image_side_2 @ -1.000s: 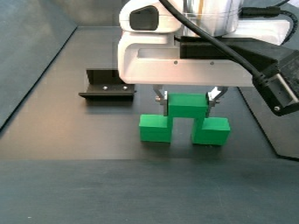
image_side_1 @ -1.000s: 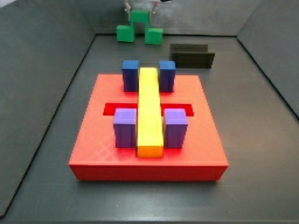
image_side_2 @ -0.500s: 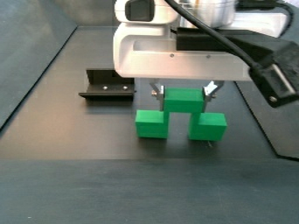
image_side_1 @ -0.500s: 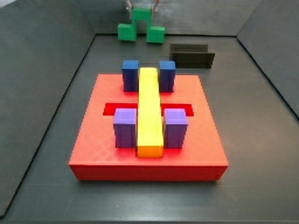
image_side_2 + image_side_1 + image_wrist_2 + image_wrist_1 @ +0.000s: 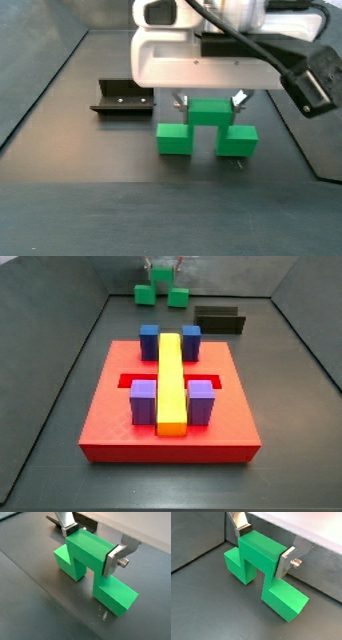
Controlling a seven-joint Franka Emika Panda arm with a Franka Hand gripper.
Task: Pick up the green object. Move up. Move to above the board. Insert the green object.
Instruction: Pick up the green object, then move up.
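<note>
We see the gripper (image 5: 211, 100) at the far end of the surface (image 5: 160, 481) from the board (image 5: 167, 426), its fingers (image 5: 286, 560) pinching the raised middle cube of the green object (image 5: 261, 567). In both wrist views the flat silver plates press against opposite faces of that middle cube, and the two lower cube ends hang down on either side of it (image 5: 90, 567). In a side view the green object (image 5: 207, 128) sits directly under the white gripper body, with the fixture (image 5: 120, 98) near it on the dark surface. We cannot tell from the wrist views whether the cube ends touch the surface or ride just above it.

In a side view the board lies well apart from the green object (image 5: 160, 294). It bears two blue blocks (image 5: 150, 338) at the end nearer the green object, two purple blocks (image 5: 143, 401) at the other end, and a long yellow bar (image 5: 170, 381) running between the pairs.
</note>
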